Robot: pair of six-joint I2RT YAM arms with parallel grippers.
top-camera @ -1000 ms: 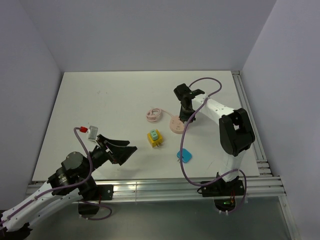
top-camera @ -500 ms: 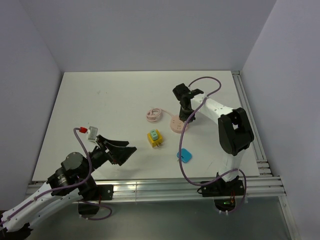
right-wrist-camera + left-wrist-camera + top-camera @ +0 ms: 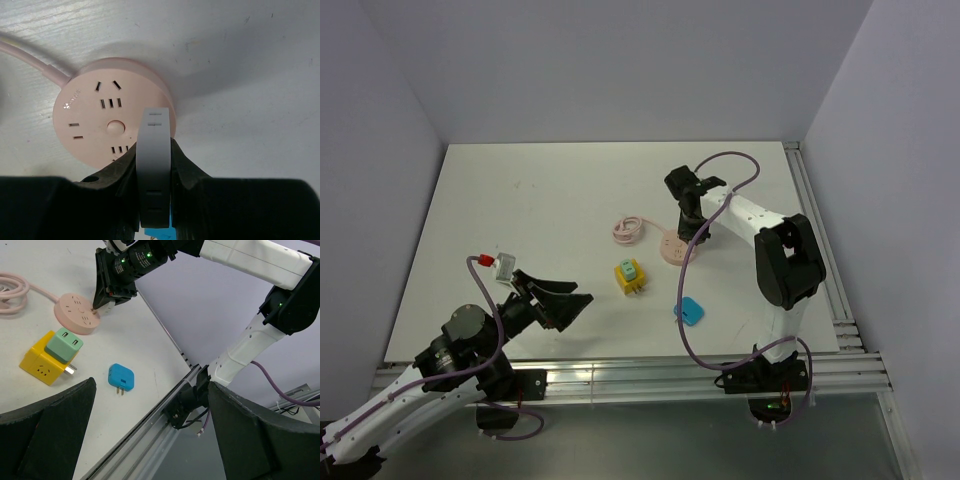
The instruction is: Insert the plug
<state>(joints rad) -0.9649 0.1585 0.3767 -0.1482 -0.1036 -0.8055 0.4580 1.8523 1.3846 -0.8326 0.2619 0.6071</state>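
Observation:
A round pink socket (image 3: 670,249) lies mid-table, its pink cable (image 3: 628,229) coiled to its left. My right gripper (image 3: 692,236) is shut on a white plug (image 3: 155,165) and holds it at the socket's (image 3: 102,120) right edge; I cannot tell whether they touch. The left wrist view shows this gripper (image 3: 99,307) with its tip at the socket's (image 3: 75,316) rim. My left gripper (image 3: 580,301) is open and empty near the front left, its fingers (image 3: 50,432) spread wide.
A yellow adapter cube (image 3: 629,280) with a green plug (image 3: 64,344) on it lies in front of the socket. A blue plug (image 3: 690,311) lies to its right near the front rail (image 3: 650,372). A purple cable loops round the right arm.
My right gripper has edged slightly left over the socket with the white plug. The left arm has not moved.

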